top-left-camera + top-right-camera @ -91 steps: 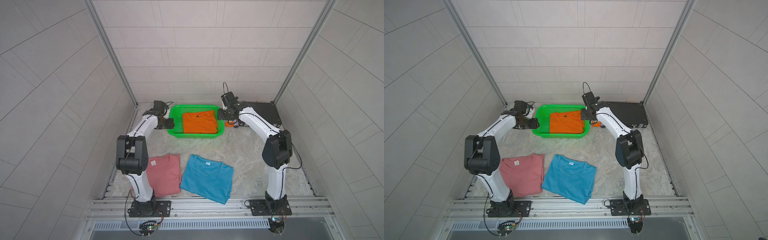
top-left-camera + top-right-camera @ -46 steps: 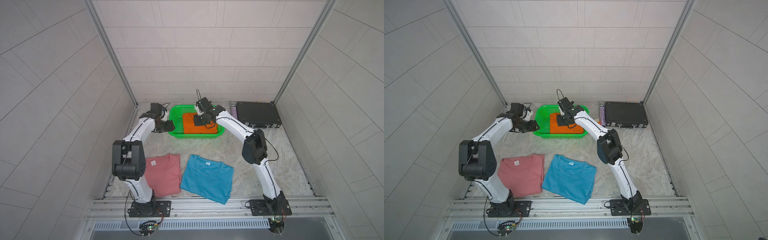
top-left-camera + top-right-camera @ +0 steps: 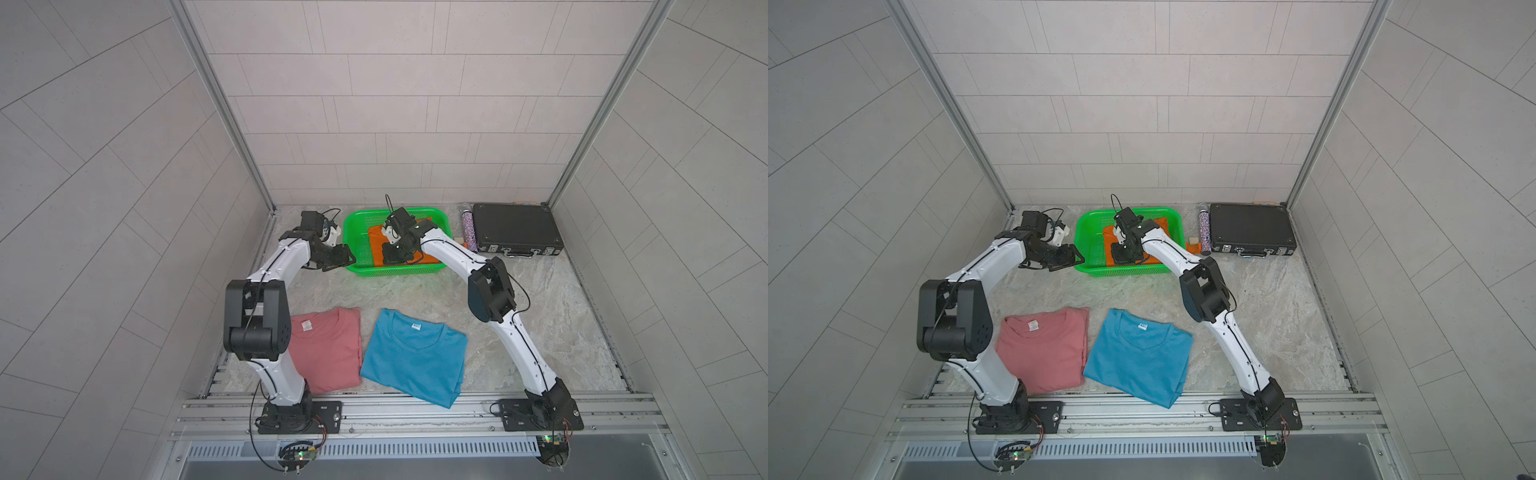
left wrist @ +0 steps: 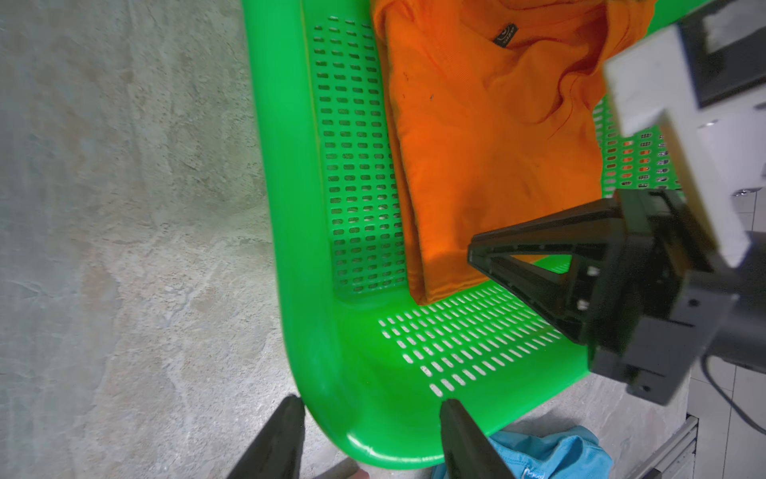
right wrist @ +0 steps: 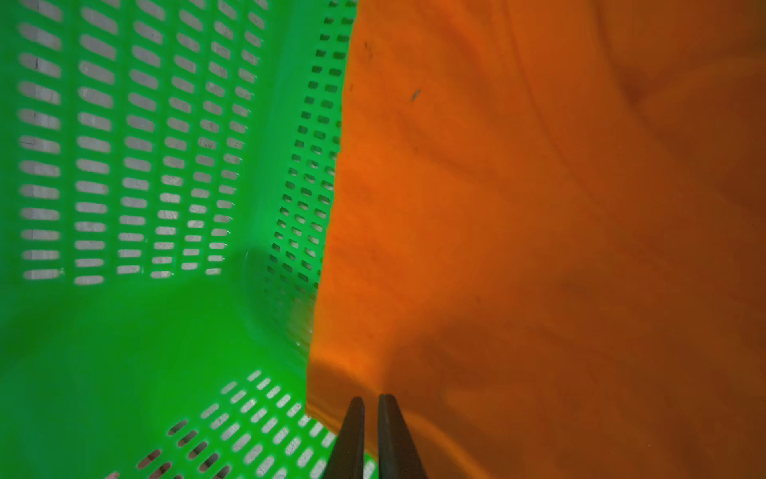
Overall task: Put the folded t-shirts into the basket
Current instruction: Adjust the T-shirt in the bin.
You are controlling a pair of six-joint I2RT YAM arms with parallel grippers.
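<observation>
Well, looking down from above, in both top views the green basket point(image 3: 395, 271) sits at the back of the stone-patterned table point(image 3: 540, 316), with a black case point(image 3: 515, 226) off to its right. The orange t-shirt point(image 3: 377, 245) lies inside the basket. The pink t-shirt point(image 3: 328, 349) and the blue t-shirt point(image 3: 415, 353) lie flat side by side at the front of the table, well apart from the basket, and no arm touches either. The right gripper point(image 3: 390, 261) reaches down into the basket onto the orange cloth. The left gripper point(image 3: 347, 259) is at the basket's near left corner.

From the left wrist camera, the left gripper's fingers point(image 4: 282, 431) stand spread astride that rounded corner, one outside the wall and one over the inside. Whether they squeeze the plastic I cannot tell. Beyond them the right gripper's tips come to a point at a corner of the orange t-shirt.

From the right wrist camera, its two fingers point(image 5: 352, 431) are almost pressed together, with only a sliver between them. Their tips rest on the shirt's corner beside the perforated wall. Whether cloth is nipped between them I cannot tell.
</observation>
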